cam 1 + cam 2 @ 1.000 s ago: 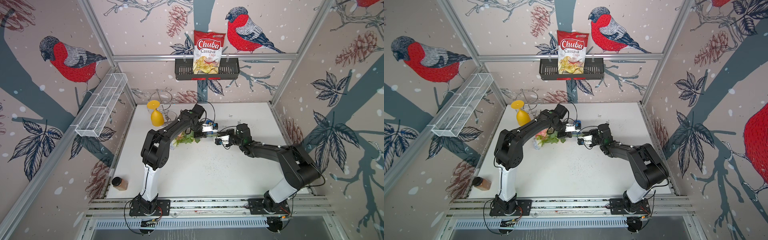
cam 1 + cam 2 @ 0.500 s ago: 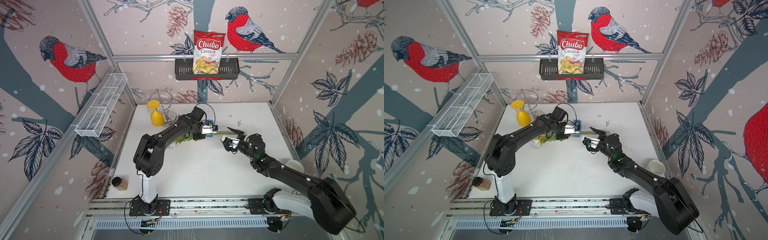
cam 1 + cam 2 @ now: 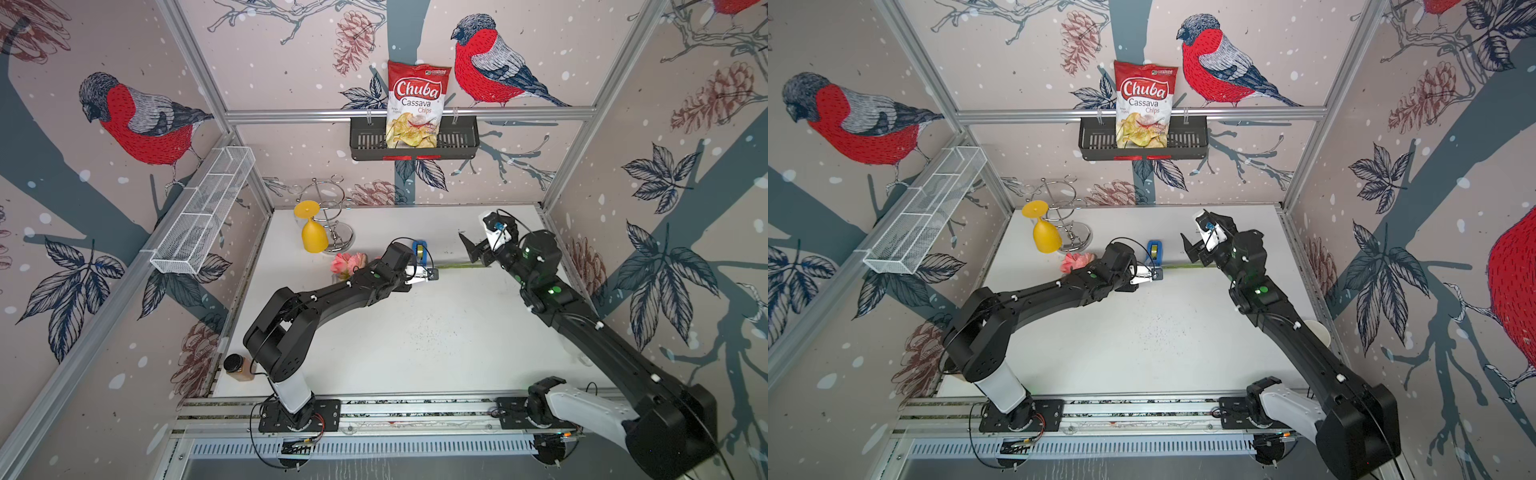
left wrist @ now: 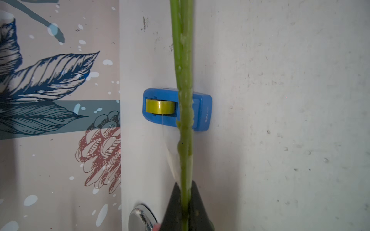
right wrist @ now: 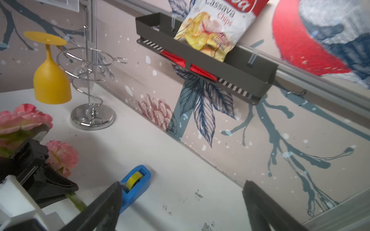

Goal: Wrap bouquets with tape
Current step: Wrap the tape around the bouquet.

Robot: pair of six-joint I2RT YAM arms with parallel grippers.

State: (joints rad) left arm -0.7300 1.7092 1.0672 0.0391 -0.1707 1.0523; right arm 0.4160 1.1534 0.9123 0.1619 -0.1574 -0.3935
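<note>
Black and long, the left arm reaches low across the worktop toward its back edge, its left gripper clamped on the green stems of the bouquets, blooms toward the back left corner. The right arm stands raised near the right edge, right gripper spread wide and empty. The tape sits in its blue dispenser just behind the stems. A chips bag stands in the wall basket.

glossy blue plastic tape dispenser, shiny chrome wire rack, matt scuffed white table.
</note>
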